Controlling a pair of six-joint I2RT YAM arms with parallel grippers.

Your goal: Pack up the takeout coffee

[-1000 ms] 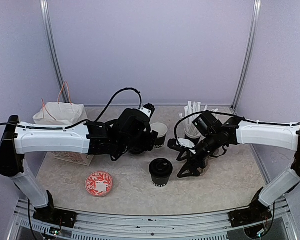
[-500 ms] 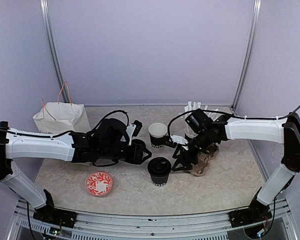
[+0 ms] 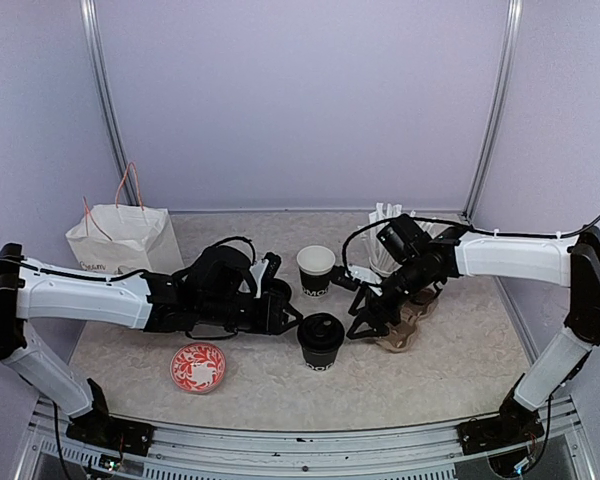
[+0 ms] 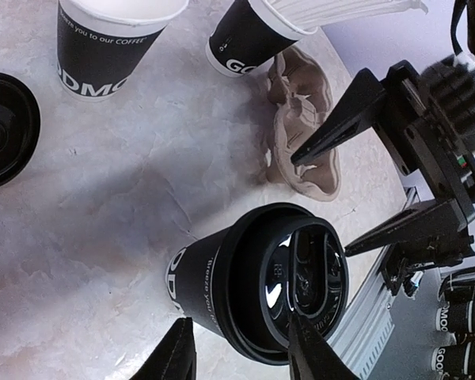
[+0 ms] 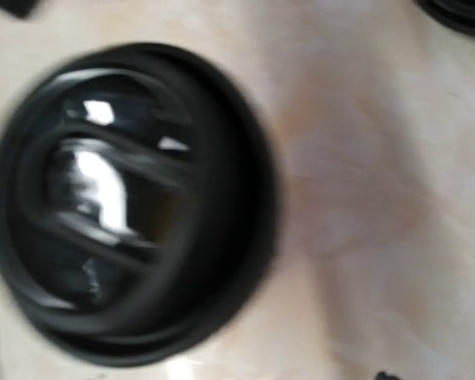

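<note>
The takeout coffee [image 3: 321, 341] is a black paper cup with a black lid on, standing at the table's front centre. My left gripper [image 3: 288, 318] is low at the cup's left side. In the left wrist view its jaws [image 4: 241, 321] stand apart, with the cup [image 4: 222, 277] just ahead and between their tips. The left gripper is open. My right gripper [image 3: 361, 322] is close on the cup's right, its fingers [image 4: 332, 131] spread and empty. The right wrist view shows only the blurred lid [image 5: 127, 206].
A brown pulp cup carrier [image 3: 405, 326] lies right of the cup, under the right arm. Behind stand an open black cup [image 3: 316, 269] and a black cup of white straws [image 3: 384, 250]. A loose black lid [image 4: 1, 119], a red saucer [image 3: 198, 366] and a white paper bag [image 3: 120, 238] lie left.
The left arm dropped and moved toward the table's front to the lidded cup, its jaws narrowing. The right gripper stayed at the cup's right side.
</note>
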